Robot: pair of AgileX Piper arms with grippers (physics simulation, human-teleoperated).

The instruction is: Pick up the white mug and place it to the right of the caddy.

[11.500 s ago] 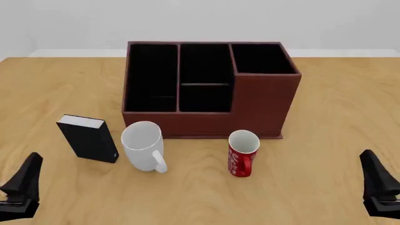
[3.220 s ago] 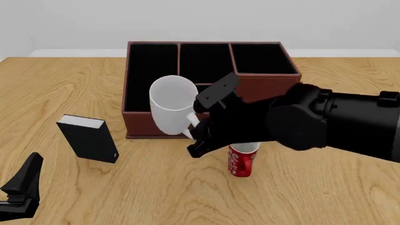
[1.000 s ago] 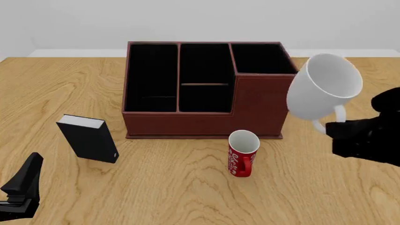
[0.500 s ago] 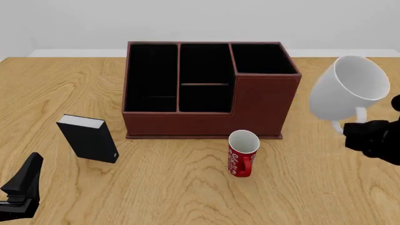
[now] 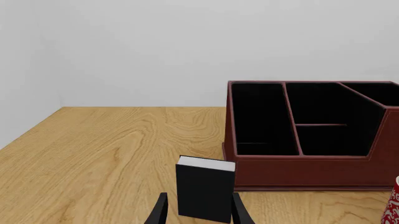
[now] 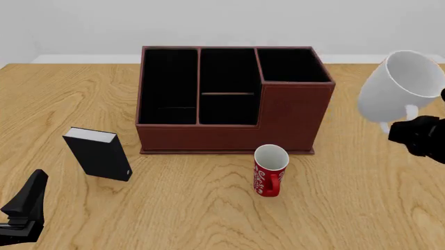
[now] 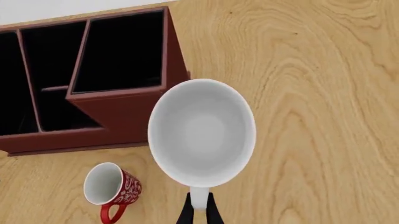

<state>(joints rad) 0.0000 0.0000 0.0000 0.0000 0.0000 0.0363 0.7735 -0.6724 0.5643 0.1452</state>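
The white mug (image 6: pixel 402 87) hangs in the air to the right of the caddy (image 6: pixel 233 99), clear of its right wall and well above the table (image 6: pixel 195 208), mouth tilted up and toward the camera. The right gripper (image 7: pixel 199 212) pinches its loop handle between nearly closed fingers, so the mug rides on the arm that is already on the caddy's right side. What remains, by my reading, is a move farther back, then a descent onto bare wood there. The left gripper (image 5: pixel 198 212) rests well away, in front of the caddy's left end, parted and holding nothing, with the small black box (image 6: pixel 99 153) just ahead of it.

red mug (image 6: pixel 269 171), black box (image 6: pixel 98 153)
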